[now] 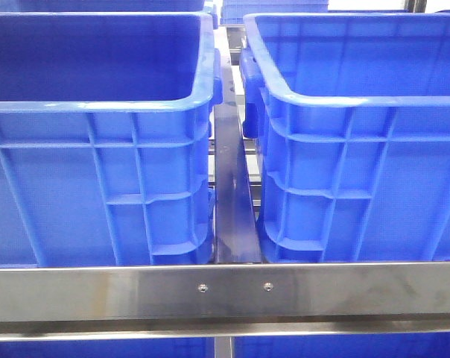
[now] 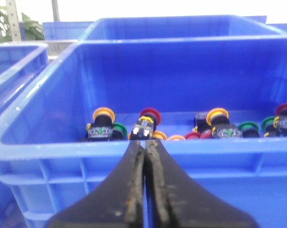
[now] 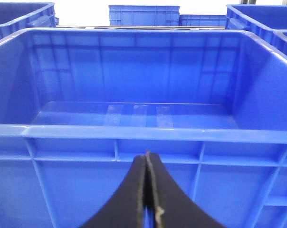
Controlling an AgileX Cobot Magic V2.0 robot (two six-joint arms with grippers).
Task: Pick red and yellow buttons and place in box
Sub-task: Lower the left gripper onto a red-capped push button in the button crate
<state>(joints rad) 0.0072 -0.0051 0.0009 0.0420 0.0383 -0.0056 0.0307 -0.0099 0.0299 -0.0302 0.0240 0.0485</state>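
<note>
Two big blue crates stand side by side in the front view, the left crate (image 1: 98,134) and the right crate (image 1: 359,134), with a dark metal bar (image 1: 232,194) running in the narrow gap between them. A steel rail (image 1: 225,292) with two small screws crosses in front of both. Neither arm is seen in this view, and the insides of the crates are mostly hidden by their near walls.

In the left wrist view the left gripper (image 2: 145,147) is outside the near wall of a blue crate (image 2: 34,156), its tips at the level of the rim. Its black jaws are pressed together and nothing is between them. Inside this crate many push buttons lie in a row on the floor. A yellow button (image 2: 104,114) with an orange-yellow cap is near one side, a red button (image 2: 150,115) with a dark red cap is just beside it, and a green button (image 2: 119,129) lies low between them. More yellow, red and green caps lie further along the row; they are blurred.

In the right wrist view the right gripper (image 3: 147,156) is also outside a crate, the box (image 3: 143,133), close to its near rim. Its jaws are closed together with nothing held. Only pale streaks of reflected light (image 3: 139,115) are seen on the floor of the box. More blue crates (image 3: 143,15) stand behind
</note>
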